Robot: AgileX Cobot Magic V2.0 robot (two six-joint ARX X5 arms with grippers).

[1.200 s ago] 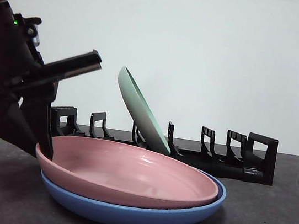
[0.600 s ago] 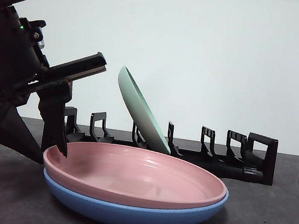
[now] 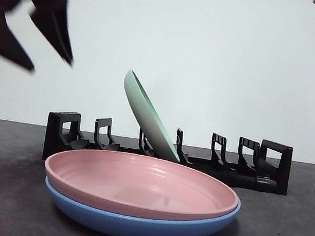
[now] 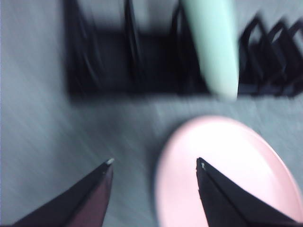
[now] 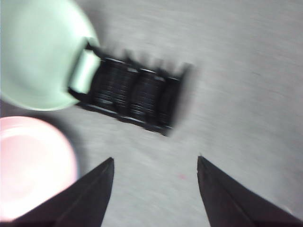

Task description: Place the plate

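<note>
A pink plate [image 3: 142, 183] lies flat, nested in a blue plate [image 3: 136, 225], on the dark table in front of the rack. My left gripper [image 3: 52, 65] hangs open and blurred high at the upper left, well above the pink plate's left rim and touching nothing. In the left wrist view the left gripper [image 4: 154, 161] has empty jaws, one on each side of the pink plate [image 4: 227, 165] rim far below. My right gripper [image 5: 155, 158] is open and empty over bare table, with the pink plate [image 5: 28, 165] off to one side.
A black dish rack [image 3: 244, 171] stands behind the plates, with a pale green plate [image 3: 149, 117] leaning in a middle slot. Both wrist views show the rack [image 4: 109, 66] [image 5: 137, 97] and the green plate [image 4: 213, 47] [image 5: 38, 56]. The white wall has outlets.
The left gripper has left the pink plate's left rim and risen up and to the left. The pink plate, tilted a second ago, now rests level in the blue plate.
</note>
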